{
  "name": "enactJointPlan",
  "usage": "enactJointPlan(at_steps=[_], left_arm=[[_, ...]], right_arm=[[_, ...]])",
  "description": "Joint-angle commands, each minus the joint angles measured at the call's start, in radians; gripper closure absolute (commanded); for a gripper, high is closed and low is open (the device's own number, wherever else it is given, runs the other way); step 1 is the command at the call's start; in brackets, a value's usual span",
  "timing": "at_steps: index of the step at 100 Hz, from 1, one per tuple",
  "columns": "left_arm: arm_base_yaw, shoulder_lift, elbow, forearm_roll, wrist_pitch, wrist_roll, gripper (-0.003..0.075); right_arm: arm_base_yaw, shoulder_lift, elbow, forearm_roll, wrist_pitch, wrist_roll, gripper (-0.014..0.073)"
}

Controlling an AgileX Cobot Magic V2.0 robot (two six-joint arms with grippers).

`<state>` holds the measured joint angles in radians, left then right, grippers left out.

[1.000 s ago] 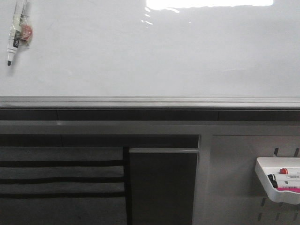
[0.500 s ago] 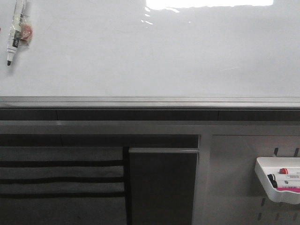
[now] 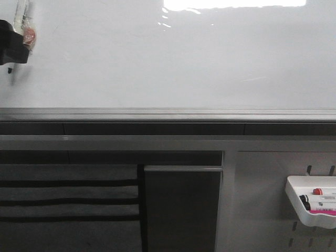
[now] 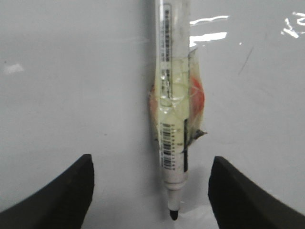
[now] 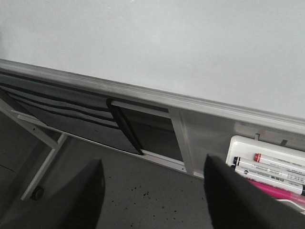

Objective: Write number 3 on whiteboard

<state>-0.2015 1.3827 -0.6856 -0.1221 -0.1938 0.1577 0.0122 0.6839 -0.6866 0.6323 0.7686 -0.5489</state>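
Note:
The whiteboard [image 3: 173, 58] is glossy white with glare at the top; no number 3 shows on it. A white marker with a black tip [image 4: 172, 95] is taped to the board at its upper left, tip down. In the front view only its top [image 3: 22, 9] and tip show, above and below my left gripper [image 3: 10, 44], which covers the rest. In the left wrist view my left gripper [image 4: 152, 161] is open, a dark finger [image 4: 62, 195] on each side of the marker's tip, not touching it. My right gripper [image 5: 153, 162] is open and empty over the grey floor, low and away from the board.
A grey metal rail [image 3: 168, 113] runs under the board. Below right, a white tray [image 3: 294, 202] on a grey perforated panel [image 3: 262, 199] holds several markers; it also shows in the right wrist view [image 5: 238, 145]. Dark fabric pockets [image 3: 68, 199] hang at lower left.
My left gripper has come into the front view from the left edge and now covers the middle part of the taped marker. Nothing else moved.

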Motion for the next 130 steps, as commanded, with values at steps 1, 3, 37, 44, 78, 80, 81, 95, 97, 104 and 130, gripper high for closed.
enactJointPlan(at_steps=[1,3,37,44,78,80,81,95,97,104,130], left_arm=[[-0.007,-0.005,-0.033,0.011,-0.099,0.001,0.0248],[-0.007,-0.003,-0.033,0.011,-0.105,0.001,0.0248],[-0.007,0.006,-0.033,0.017,-0.141,0.001,0.0315],[-0.007,0.019,-0.033,0.017,-0.166,0.001,0.0353],[-0.007,0.052,-0.033,0.017,-0.202,0.001,0.0475],[-0.007,0.052,-0.033,0.017,-0.202,0.001,0.0484],[-0.007,0.052,-0.033,0.017,-0.202,0.001,0.0488],[-0.020,0.050,-0.033,0.022,-0.200,0.001,0.0583],[-0.023,0.050,-0.033,0.029,-0.200,0.001,0.0599],[-0.040,0.047,-0.033,0.056,-0.196,0.001,0.0647],[-0.084,-0.052,-0.037,0.077,-0.050,0.001,0.0741]], right_arm=[[-0.004,0.007,-0.037,0.032,-0.038,-0.014,0.0188],[-0.004,0.007,-0.037,0.032,-0.038,-0.014,0.0188],[-0.004,0.007,-0.037,0.032,-0.038,-0.014,0.0188],[-0.004,0.007,-0.037,0.032,-0.038,-0.014,0.0188],[-0.004,0.007,-0.037,0.032,-0.032,-0.014,0.0188],[-0.004,0.007,-0.037,0.032,-0.032,-0.014,0.0188],[-0.004,0.007,-0.037,0.032,-0.032,-0.014,0.0188],[-0.004,0.007,-0.037,0.032,-0.032,-0.014,0.0188],[-0.004,0.007,-0.037,0.032,-0.032,-0.014,0.0188],[-0.004,0.007,-0.037,0.032,-0.032,-0.014,0.0188],[-0.004,0.009,-0.041,0.053,-0.034,-0.014,0.0188]])
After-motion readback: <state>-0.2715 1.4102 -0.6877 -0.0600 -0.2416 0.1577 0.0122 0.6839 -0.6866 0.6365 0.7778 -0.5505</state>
